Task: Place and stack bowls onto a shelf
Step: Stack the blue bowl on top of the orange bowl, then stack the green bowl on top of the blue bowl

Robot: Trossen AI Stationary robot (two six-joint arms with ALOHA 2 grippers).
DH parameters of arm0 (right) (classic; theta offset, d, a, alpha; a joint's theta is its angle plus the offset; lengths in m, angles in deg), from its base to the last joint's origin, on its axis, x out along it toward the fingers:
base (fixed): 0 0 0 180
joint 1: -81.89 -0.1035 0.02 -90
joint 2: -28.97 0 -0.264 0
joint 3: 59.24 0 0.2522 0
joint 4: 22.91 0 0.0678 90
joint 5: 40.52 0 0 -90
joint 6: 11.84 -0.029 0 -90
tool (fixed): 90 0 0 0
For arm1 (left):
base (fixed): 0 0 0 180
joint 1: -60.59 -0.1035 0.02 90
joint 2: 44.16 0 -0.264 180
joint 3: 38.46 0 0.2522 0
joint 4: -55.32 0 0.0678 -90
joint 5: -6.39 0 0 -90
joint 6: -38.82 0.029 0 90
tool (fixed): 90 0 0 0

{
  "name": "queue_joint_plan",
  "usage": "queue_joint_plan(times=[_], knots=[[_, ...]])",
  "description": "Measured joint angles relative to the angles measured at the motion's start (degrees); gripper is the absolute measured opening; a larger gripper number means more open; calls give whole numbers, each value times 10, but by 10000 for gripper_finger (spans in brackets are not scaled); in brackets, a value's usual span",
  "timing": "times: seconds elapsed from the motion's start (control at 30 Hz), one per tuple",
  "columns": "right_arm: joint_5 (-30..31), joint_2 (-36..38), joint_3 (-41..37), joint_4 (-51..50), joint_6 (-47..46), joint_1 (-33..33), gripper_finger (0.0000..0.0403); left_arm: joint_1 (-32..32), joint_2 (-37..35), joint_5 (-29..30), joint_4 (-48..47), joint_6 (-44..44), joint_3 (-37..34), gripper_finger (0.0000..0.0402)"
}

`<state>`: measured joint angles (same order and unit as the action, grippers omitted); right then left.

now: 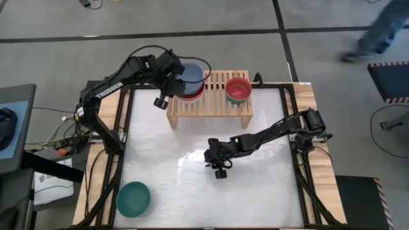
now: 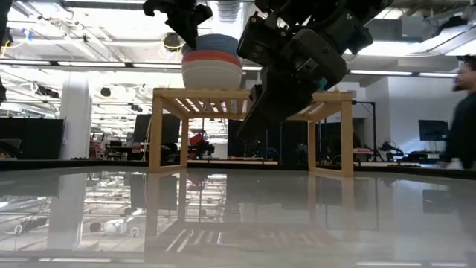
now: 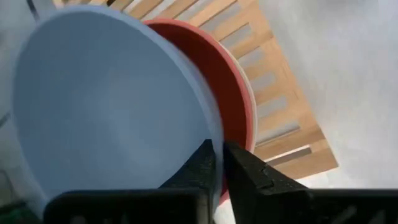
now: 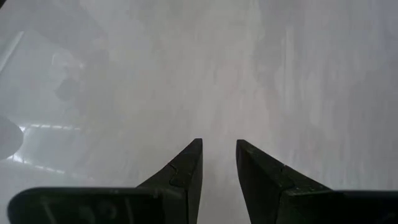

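Note:
The light-wood shelf (image 1: 216, 102) stands at the table's far edge. On its left part sit a cream bowl (image 2: 213, 77), a red bowl (image 3: 231, 93) in it, and a slate blue bowl (image 1: 192, 71) on top. My left gripper (image 3: 219, 155) is shut on the blue bowl's rim. A small stack with a pink bowl (image 1: 238, 90) on top sits on the shelf's right part. A teal bowl (image 1: 133, 199) rests on its base at the table's near left. My right gripper (image 4: 219, 146) hovers over the bare table middle (image 1: 209, 156), its fingers a little apart, touching nothing. My left gripper pinches the slate blue bowl's rim (image 3: 214, 140) on the side toward the table's near left, one finger (image 3: 200, 163) inside the bowl and one (image 3: 245, 171) outside. The fingers come slanting down from the left. The bowl is tilted over the red bowl.
The shelf's middle slats (image 1: 216, 82) between the two stacks are bare. The wet-looking table top (image 1: 192, 185) reflects the shelf. A person (image 1: 382, 29) walks on the floor beyond the far right corner. Cables and a box lie left of the table (image 1: 51, 160).

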<state>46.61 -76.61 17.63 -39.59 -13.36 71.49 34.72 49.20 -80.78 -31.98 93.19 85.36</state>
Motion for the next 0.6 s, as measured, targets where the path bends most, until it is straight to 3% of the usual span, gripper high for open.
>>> queue_joint_plan(times=[0.3, 0.47, 0.6], knots=[[0, 0, 0, 1, -1, 0, 122, 4, -4, 25, -8, -65, 0, 115], [0, 0, 0, 1, -2, 0, 123, 25, -34, 118, -5, -127, 0, 168], [2, 0, 0, 14, -7, 4, 123, 61, -65, 189, -31, -201, 0, 184]])
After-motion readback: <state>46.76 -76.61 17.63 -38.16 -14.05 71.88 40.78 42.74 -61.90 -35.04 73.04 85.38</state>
